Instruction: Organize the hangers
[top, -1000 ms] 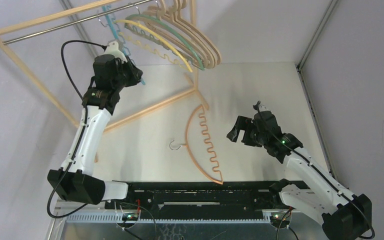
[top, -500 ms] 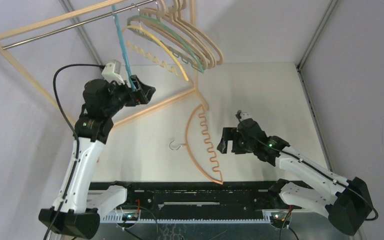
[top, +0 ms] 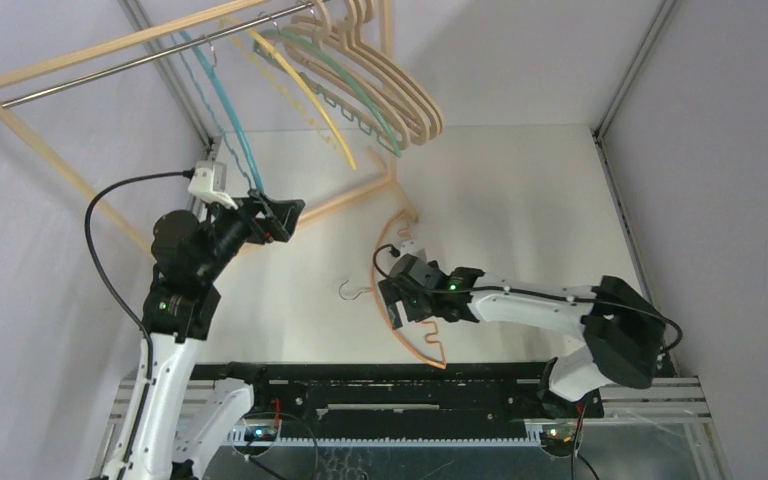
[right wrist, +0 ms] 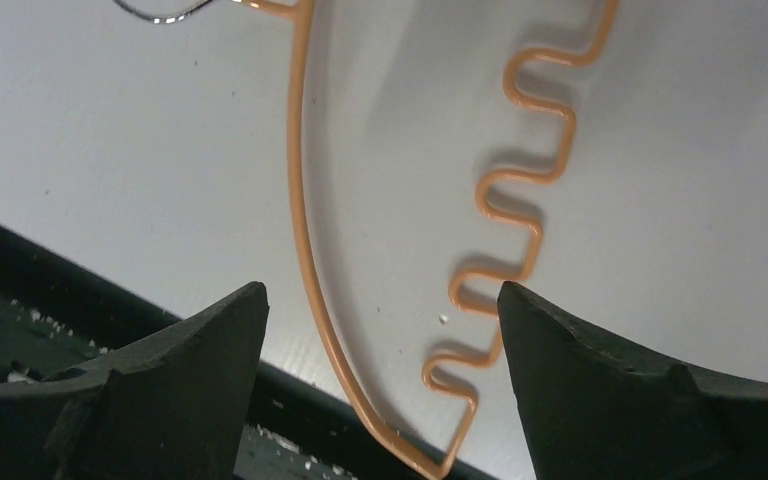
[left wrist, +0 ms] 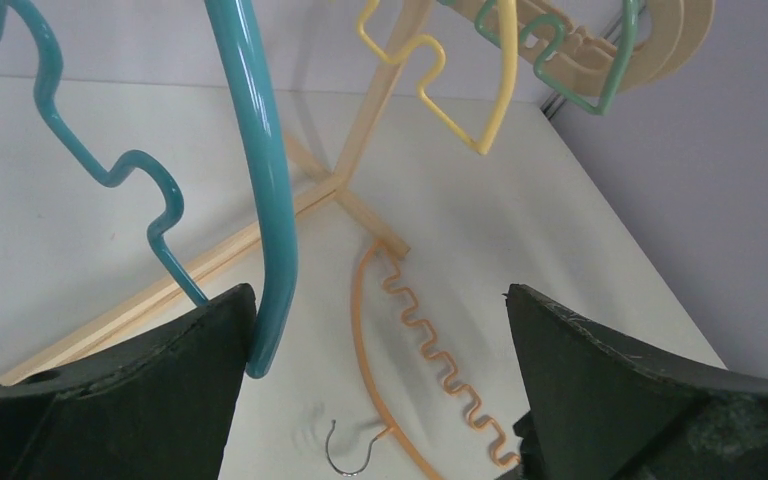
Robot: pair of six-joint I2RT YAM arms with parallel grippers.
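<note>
Just beside the foot of the rack frame (top: 350, 197), the orange hanger (right wrist: 302, 180) lies flat, light, thin and probably springy, best pinched at its plain curved bar beneath the right gripper (right wrist: 380, 295), whose jaws stand spread and empty.

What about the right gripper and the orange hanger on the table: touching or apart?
Apart. In the right wrist view the open right gripper straddles the orange hanger, with table showing between wire and each finger.

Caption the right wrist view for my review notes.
Open right gripper poised above the thin orange wavy-bar hanger lying flat on the white table.
</note>
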